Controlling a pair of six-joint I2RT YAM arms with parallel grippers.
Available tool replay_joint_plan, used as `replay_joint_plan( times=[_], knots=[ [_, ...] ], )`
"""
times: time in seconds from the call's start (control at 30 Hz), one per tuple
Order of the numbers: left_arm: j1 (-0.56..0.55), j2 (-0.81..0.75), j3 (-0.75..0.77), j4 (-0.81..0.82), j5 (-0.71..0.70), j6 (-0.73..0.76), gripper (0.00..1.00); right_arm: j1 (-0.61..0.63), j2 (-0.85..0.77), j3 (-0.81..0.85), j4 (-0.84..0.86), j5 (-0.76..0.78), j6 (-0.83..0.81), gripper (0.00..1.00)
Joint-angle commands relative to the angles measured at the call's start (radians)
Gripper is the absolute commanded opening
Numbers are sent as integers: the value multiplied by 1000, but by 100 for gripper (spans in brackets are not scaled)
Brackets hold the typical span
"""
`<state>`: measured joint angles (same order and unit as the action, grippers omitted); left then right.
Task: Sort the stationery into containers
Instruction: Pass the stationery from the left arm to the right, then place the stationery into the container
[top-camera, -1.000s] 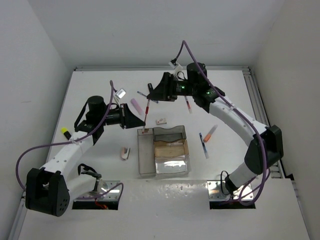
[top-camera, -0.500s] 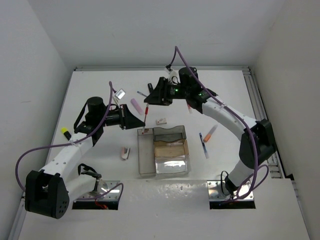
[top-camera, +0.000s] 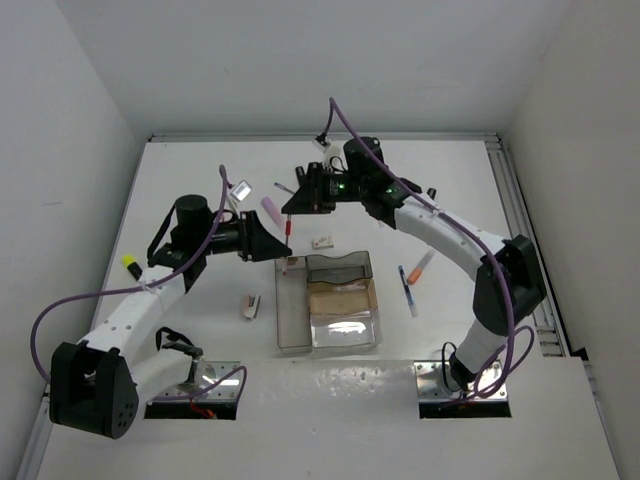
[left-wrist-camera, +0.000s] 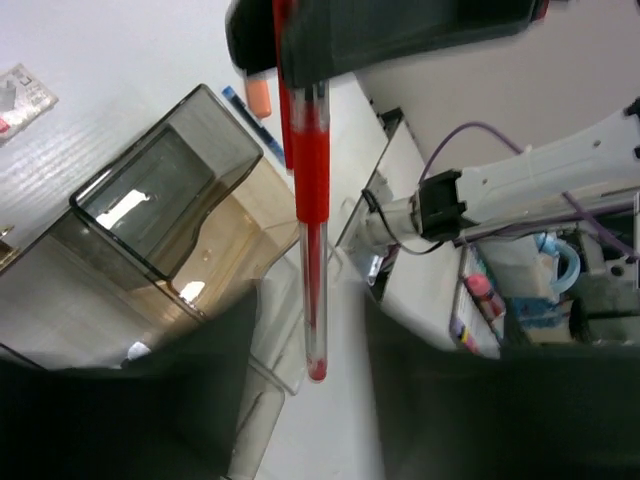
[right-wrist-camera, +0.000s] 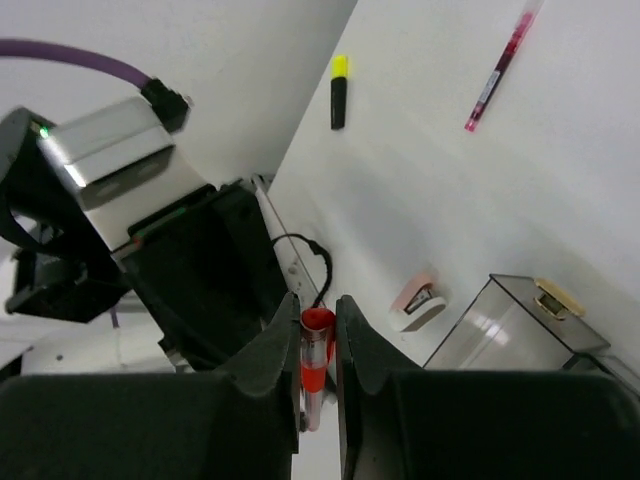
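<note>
Top external: long smoky tray (top-camera: 291, 320) is lying at 9 o'clock of other trays (top-camera: 341, 266). At its 12 o'clock end, L gripper (top-camera: 284, 244) is hovering released, fingers either side of red pen (top-camera: 289, 228); R gripper (top-camera: 293, 208) is clenching pen's top from 12 o'clock.

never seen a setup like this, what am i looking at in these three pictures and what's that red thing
Two robot arms are bolted at the near edge of a table. The top view looks down from above and behind them; the other two come from a camera on each wrist. The right pincer is shut on a red pen, hanging near the transparent containers. The left pincer sits open beside it. Loose on the table lie a yellow highlighter, a second red pen, a blue pen and an orange highlighter.
</note>
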<state>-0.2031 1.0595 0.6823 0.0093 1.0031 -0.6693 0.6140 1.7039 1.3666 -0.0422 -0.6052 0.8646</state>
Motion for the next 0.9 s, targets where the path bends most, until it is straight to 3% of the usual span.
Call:
replay_joint_plan(
  times=[0.0, 0.07, 0.2, 0.3, 0.57, 0.87],
  knots=[
    [8, -32, 43, -8, -24, 51, 64, 41, -1, 37, -28, -22, -79, 0],
    [42, -24, 72, -106, -40, 86, 99, 38, -4, 29, -41, -24, -101, 0],
    [161, 42, 215, -383, -70, 276, 100, 26, -20, -15, -70, -24, -121, 0],
    [285, 94, 328, -477, -46, 361, 100, 49, -32, -90, -73, -25, -111, 0],
    [514, 108, 373, -362, -26, 297, 100, 158, -12, -181, -123, 87, -148, 0],
    [588, 97, 326, -313, -17, 275, 100, 204, 82, -132, -235, 269, -50, 0]
  ],
)
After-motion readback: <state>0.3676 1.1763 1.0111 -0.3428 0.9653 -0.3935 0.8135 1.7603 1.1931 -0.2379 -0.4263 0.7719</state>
